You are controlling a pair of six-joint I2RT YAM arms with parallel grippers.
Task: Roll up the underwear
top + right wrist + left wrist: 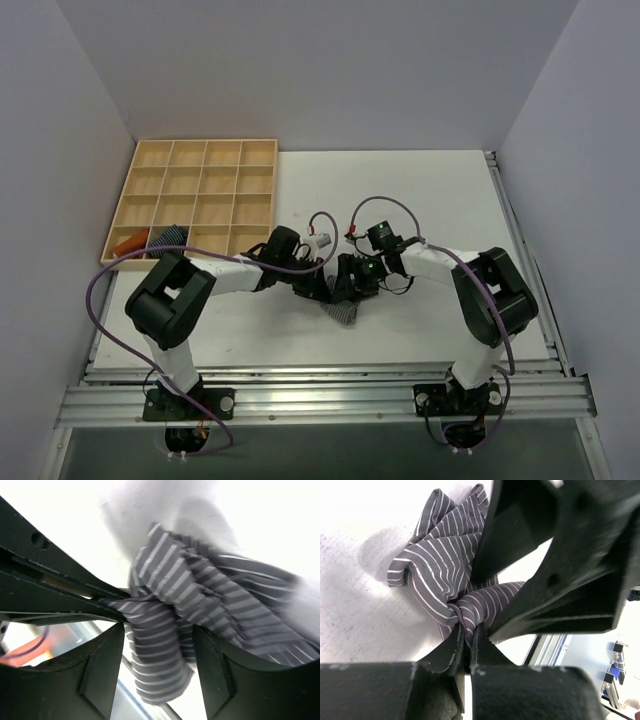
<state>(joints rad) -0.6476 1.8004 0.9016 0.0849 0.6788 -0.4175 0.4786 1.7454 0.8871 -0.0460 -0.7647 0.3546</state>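
Left jaws clamped on a twisted fold of soft grey white-striped cloth underwear (pixel 435 565), bunched on white counter (pixel 360 620) just beyond them. Right jaws spread, straddling another fold. Probably light, limp, quick to unroll; best pinched through doubled layers.

A white table (pixel 430 190) with a matte top carries everything. From its centre, a shallow wooden tray (pixel 200 195) sits at 10 o'clock, filling the far left corner; it is divided into 16 square compartments, 4 by 4. Close to the centre, at about 5 o'clock, the underwear (pixel 345 312) rests on the bare surface as a crumpled grey heap with thin white stripes, well apart from the tray.
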